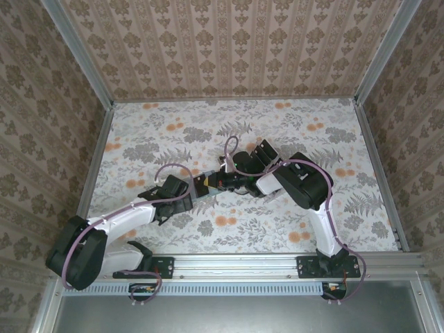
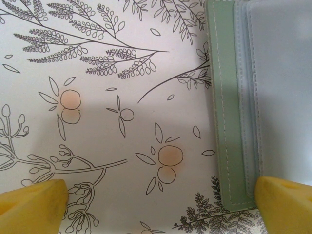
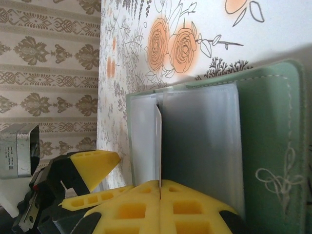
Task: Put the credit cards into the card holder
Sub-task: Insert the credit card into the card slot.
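From the overhead camera I see both arms reaching in to meet over the middle of the flowered table [image 1: 208, 139], the left gripper [image 1: 186, 193] and the right gripper [image 1: 215, 182] close together. On the left wrist camera the left gripper [image 2: 161, 207] stands wide open and holds nothing: one yellow fingertip [image 2: 34, 204] is over bare tablecloth, and the other sits at the near corner of the card holder [image 2: 225, 122]. The holder lies flat on the cloth, its grey-green stitched border towards the open jaws and its cloudy plastic sleeves [image 2: 278, 73] beyond. On the right wrist camera the card holder [image 3: 268, 146] is spread open, with the green cover on one side. The right gripper [image 3: 160, 187] is closed, its two yellow fingers pressed together right at the holder's edge. A thin pale leaf [image 3: 158, 141] stands on edge out of the holder and runs straight down into the seam between those fingers. It looks pinched there, though I cannot tell whether it is a sleeve page or a card edge. One finger [image 3: 92, 163] of the left gripper shows just beside the holder, with the patterned wall [image 3: 48, 73] behind it.
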### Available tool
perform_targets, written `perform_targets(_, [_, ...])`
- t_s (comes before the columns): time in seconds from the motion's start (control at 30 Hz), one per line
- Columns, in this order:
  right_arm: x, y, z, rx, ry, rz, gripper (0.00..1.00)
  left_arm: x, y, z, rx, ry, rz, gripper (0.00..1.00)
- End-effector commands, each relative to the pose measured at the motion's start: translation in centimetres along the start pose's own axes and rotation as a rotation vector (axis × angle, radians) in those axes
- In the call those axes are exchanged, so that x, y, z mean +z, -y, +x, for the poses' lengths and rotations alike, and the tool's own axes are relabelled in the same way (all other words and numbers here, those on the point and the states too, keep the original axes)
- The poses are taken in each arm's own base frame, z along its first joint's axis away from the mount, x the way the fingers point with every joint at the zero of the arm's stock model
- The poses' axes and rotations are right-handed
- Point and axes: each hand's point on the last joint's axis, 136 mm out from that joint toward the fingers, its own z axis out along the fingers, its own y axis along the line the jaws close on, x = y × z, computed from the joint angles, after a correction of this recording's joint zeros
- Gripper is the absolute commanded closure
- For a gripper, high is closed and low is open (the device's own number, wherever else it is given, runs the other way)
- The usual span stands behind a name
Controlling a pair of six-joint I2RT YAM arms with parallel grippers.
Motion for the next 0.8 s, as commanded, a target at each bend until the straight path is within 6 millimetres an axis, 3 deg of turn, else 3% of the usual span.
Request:
perform_targets(0.0, [0.9,0.6,1.4,0.013,-0.066,0.011,1.0,0.1,-0.9,0.8,0.004,-0.019,-0.044,0.0])
perform_targets(0.27, [1.6,0.8,1.6,0.016,-0.09,0.026,1.0,-0.1,-0.8,0.5,0.009,-0.011,-0.04,0.0])
perform_targets(0.43, [1.8,1.1,1.5,0.022,-0.095,0.047,1.0,-1.2,-0.5,-1.7,-0.016,0.031,-0.031,0.0])
perform_targets(0.6, [1.9,1.5,1.6,0.022,-0.095,0.079,1.0,-1.8,-1.7,-3.7,-0.08,0.03,-0.067,0.0])
perform_targets(0.77, [1.7,2.0,1.6,0.026,-0.09,0.117,1.0,-1.7,-3.3,-3.8,-0.098,0.014,-0.144,0.0])
